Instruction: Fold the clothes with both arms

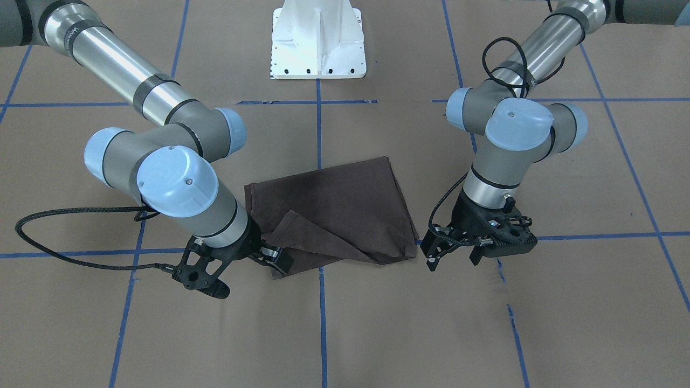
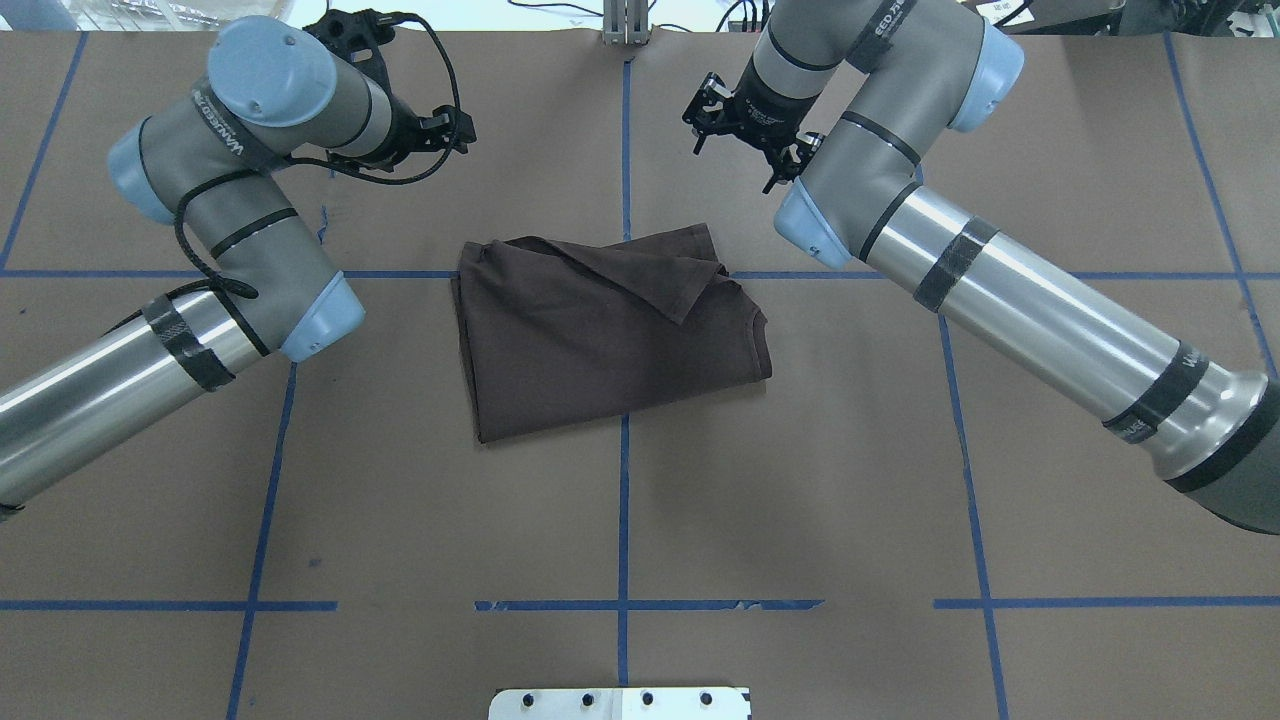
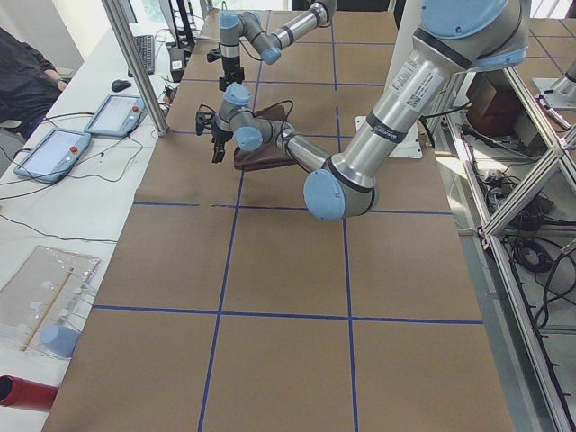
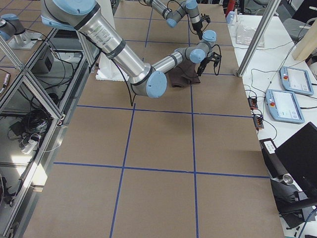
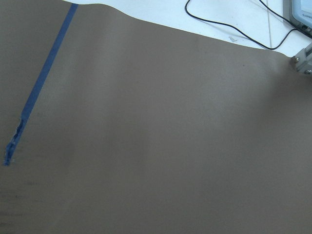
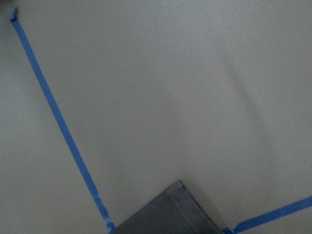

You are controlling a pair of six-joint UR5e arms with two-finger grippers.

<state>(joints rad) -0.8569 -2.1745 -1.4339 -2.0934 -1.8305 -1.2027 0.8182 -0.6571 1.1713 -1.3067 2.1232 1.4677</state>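
Left end effector (image 1: 453,258) hangs empty, jaws spread, just beside the folded T-shirt (image 1: 339,210) in the front view. Right end effector (image 1: 245,275), jaws wide, overlaps the T-shirt's other side. Overhead, I see the T-shirt in the middle of the counter (image 2: 800,500), both end effectors nearer its far edge, bare paper all round. Wrist views give me paper and blue tape (image 5: 44,83).

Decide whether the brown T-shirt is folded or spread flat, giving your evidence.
Folded: the T-shirt lies in a compact layered bundle, with one edge doubled back over it.
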